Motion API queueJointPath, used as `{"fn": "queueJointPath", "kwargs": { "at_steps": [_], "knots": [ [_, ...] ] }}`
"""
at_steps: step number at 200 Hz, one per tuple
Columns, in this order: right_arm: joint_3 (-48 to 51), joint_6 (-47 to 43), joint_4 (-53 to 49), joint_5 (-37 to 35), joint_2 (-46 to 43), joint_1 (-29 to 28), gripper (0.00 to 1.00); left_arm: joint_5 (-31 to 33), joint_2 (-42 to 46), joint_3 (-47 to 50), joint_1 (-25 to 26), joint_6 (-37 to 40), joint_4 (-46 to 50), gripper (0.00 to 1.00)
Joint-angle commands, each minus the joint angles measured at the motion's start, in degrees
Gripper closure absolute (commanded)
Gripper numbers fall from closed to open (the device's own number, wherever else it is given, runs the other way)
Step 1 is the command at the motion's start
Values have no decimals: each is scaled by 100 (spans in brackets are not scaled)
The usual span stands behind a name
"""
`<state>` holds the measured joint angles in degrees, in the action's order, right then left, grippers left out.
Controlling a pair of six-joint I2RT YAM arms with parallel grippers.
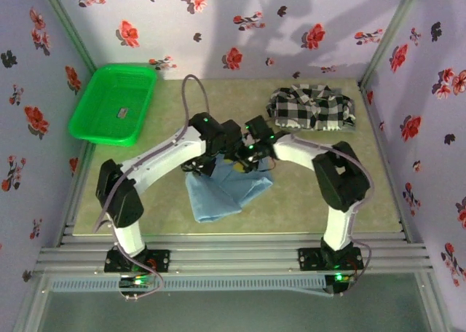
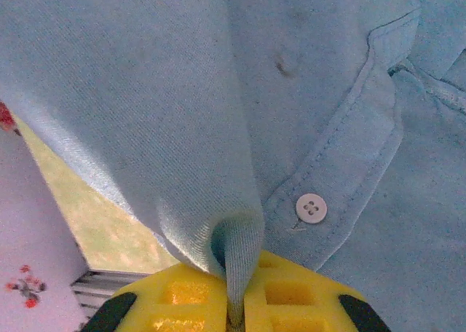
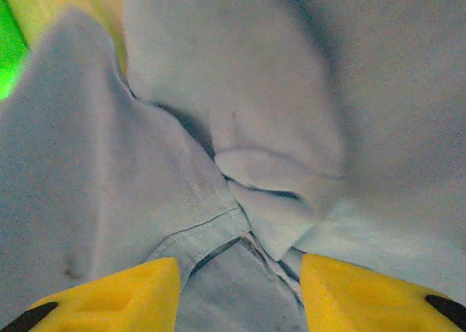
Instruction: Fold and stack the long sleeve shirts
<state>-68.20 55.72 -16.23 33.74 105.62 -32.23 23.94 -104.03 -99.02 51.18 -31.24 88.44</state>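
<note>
left gripper (image 2: 237, 306) clamped shut on a pinched fold of the plain light blue button-up cloth shirt (image 1: 217, 195), white button (image 2: 312, 207) just right of the pinch. right gripper (image 3: 240, 295): yellow fingers (image 3: 109, 299) stand apart, blue cloth lies loose between them, not pinched. Blue shirt is centre frame in the top view, bunched under both wrists. Black-and-white checked cloth shirt (image 1: 313, 106) lies crumpled upper right, well apart from it. Green plastic basket (image 1: 87, 113) upper left.
</note>
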Motion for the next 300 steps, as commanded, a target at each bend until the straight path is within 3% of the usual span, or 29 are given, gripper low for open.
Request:
{"fn": "queueJointPath", "kwargs": {
  "at_steps": [1,22,48,91,186,258,300],
  "knots": [
    [-17,-637,-930,-167,-374,463,49,399,-370,-571,98,480,566,100],
    [-32,-1196,-1507,-495,-548,1041,47,427,-791,-1151,207,672,712,100],
    [-65,-2178,-2401,-1390,-489,1518,46,484,-1380,-1942,343,894,994,100],
    [648,-2370,-1787,-1118,-107,1788,52,462,-2328,-3411,572,1247,1413,100],
    [927,-2111,-1278,-814,36,1816,56,-285,-3385,-4987,854,766,1283,100],
    [1131,-2144,-1387,-841,-230,1856,55,-1395,-3841,-4992,791,293,-116,99],
    [1481,-2117,-1244,-749,-253,1869,56,-1711,-3828,-5022,653,59,-711,99]
  ]
}}
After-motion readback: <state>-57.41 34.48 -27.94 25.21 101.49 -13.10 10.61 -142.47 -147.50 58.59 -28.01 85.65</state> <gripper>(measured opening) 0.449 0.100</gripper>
